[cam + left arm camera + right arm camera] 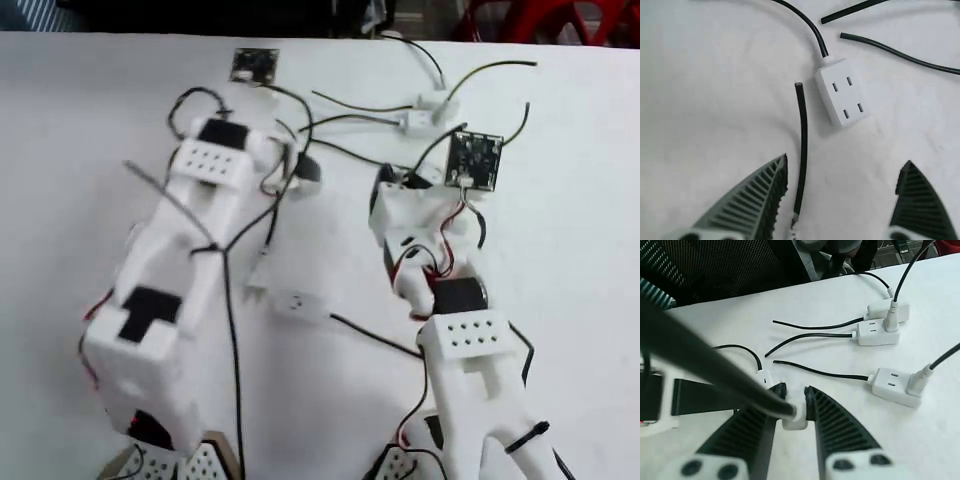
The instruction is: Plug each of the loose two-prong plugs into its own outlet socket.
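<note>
1 top-down, 2 close wrist cams.

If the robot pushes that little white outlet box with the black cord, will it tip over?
The white outlet box lies flat on the table, so it would probably slide, not tip. Its black cord curves away, so it looks floppy and would likely trail behind or swing the box round.

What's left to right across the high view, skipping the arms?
Lone outlet → outlet pair → dark board. The other small board overlaps the lone outlet's span, so it is left out.
</note>
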### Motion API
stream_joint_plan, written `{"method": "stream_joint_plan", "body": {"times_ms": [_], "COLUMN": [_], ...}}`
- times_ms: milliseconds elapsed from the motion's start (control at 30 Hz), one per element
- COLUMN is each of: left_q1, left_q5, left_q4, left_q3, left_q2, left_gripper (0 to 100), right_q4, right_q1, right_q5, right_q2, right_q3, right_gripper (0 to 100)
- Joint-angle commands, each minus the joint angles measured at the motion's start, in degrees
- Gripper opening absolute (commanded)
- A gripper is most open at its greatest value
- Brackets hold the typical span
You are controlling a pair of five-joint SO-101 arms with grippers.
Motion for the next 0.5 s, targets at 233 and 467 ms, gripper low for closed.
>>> {"method": "stream_joint_plan", "body": {"times_ms": [233, 467], "left_q1": [3.1, 2.9], "left_q5": [2.9, 2.9], "left_q4": [6.7, 6.9], "left_q3": [-20.5, -19.7], "left_q2": [13.7, 13.8], "left_gripper": [34, 34], "right_q4": [-1.5, -2.1], "right_q1": [2.5, 2.6], "right_q5": [-0.5, -0.5], "right_q2": [-0.4, -0.4], "right_q3": [-0.7, -0.7], "right_gripper": [1.7, 1.7]}}
